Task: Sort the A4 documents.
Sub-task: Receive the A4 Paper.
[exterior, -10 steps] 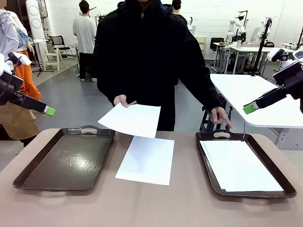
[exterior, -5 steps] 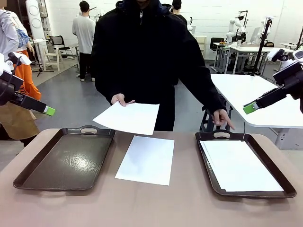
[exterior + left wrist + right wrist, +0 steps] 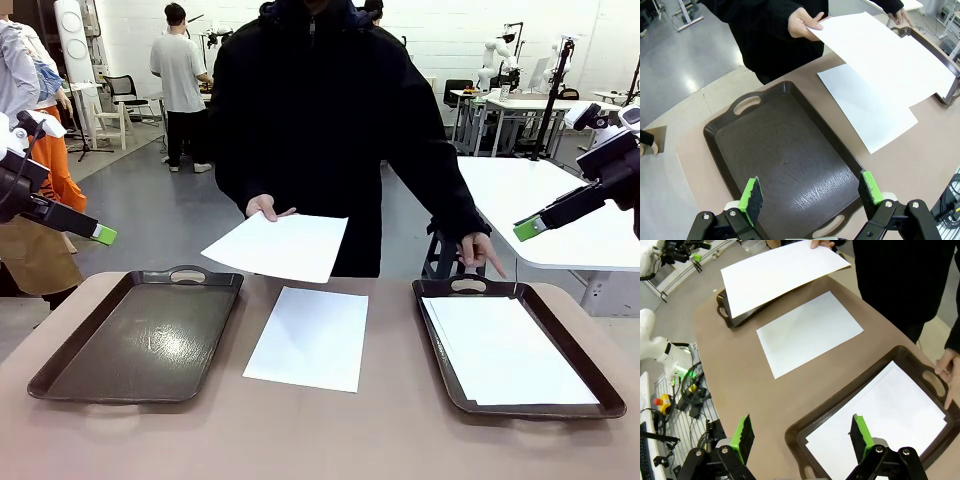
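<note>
Partly done: from the front, sheets (image 3: 505,350) lie in the right tray (image 3: 540,410), a loose sheet (image 3: 310,338) lies on the tabletop (image 3: 300,440), and the person's hand (image 3: 265,208) holds a raised sheet (image 3: 278,246). Left wrist: left gripper (image 3: 810,192) released over the bare left tray (image 3: 780,155). Right wrist: right gripper (image 3: 802,432) released, empty.

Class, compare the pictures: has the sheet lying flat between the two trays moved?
No. The sheet lies where it did, its corners at the same spots between the left tray and the right tray.
</note>
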{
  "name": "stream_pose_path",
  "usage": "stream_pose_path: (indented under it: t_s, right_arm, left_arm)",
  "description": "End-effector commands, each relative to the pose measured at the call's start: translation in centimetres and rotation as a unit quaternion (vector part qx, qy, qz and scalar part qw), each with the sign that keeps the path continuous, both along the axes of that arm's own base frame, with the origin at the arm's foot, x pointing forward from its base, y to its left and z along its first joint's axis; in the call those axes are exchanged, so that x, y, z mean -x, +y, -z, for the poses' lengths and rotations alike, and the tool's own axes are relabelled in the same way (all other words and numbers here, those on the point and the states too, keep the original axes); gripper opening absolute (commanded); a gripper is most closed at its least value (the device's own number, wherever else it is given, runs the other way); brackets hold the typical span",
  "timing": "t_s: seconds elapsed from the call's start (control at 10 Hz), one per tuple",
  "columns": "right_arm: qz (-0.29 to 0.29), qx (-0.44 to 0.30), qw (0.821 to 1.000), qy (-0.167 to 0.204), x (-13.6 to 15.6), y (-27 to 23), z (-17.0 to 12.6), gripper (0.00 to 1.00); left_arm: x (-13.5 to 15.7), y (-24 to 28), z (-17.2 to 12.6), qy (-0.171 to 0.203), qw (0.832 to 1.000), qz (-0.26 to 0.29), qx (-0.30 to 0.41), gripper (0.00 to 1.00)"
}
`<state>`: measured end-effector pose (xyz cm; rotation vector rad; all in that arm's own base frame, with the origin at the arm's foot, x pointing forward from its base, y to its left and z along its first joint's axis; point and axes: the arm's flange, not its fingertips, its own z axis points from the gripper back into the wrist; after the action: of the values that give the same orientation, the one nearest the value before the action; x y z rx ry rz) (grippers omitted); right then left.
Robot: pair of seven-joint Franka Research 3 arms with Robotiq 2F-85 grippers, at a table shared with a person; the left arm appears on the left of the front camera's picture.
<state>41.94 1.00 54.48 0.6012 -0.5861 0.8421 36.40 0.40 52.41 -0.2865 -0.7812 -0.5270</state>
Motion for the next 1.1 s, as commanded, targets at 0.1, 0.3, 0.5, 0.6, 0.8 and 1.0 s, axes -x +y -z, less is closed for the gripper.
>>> stream_pose_path:
  t_s: [0.1,0.3,0.5,0.6,0.8,1.0]
  right_arm:
    - [-0.009,-0.026,0.999,0.028,-1.8,2.7,0.3,1.00]
    - [-0.019,-0.077,0.994,0.070,-3.4,6.1,0.9,1.00]
    - [-0.031,-0.141,0.980,0.135,-5.2,8.9,2.0,1.00]
    - [-0.029,-0.176,0.967,0.179,-6.4,10.1,3.2,1.00]
    - [-0.014,-0.235,0.937,0.257,-8.2,12.6,6.0,1.00]
    - [0.002,-0.274,0.917,0.290,-9.1,14.5,8.1,1.00]
  left_arm:
    - [-0.1,0.1,0.2,-0.002,1.000,0.000,0.005,1.00]
    - [-0.1,0.1,0.2,-0.002,1.000,0.000,0.005,1.00]
    - [-0.1,0.1,0.2,-0.002,1.000,0.000,0.005,1.00]
    - [-0.1,0.1,0.2,-0.002,1.000,0.000,0.005,1.00]
    - [-0.1,0.1,0.2,-0.002,1.000,0.000,0.005,1.00]
    - [-0.1,0.1,0.2,-0.002,1.000,0.000,0.005,1.00]
